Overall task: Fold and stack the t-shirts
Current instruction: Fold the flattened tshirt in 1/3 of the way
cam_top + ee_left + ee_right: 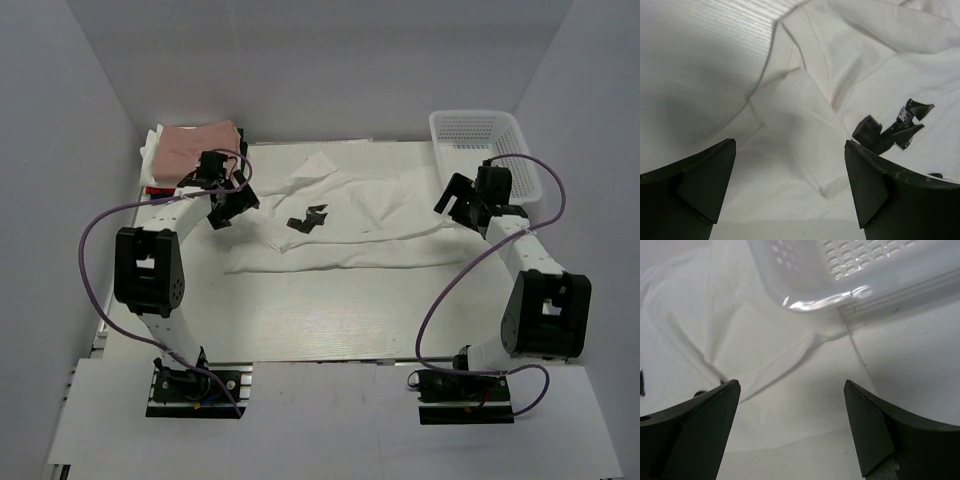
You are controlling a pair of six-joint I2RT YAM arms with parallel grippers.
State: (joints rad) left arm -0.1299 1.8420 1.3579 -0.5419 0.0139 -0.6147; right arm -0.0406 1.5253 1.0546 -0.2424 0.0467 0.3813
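White t-shirt [340,240], black print [308,218]: spread crumpled across centre of table [330,320]; near hem straight, bare board on near side of hem. Left gripper [789,150]: jaws wide, holding nothing, over shirt's left end. Right gripper [790,390]: jaws wide, holding nothing, over right end. Mesh basket [480,135]: far-right corner, shirt edge reaching its near corner. Dusty-pink shirt [198,143]: folded, far-left corner.

White mesh basket [470,127] at table's [330,312] far-right corner.
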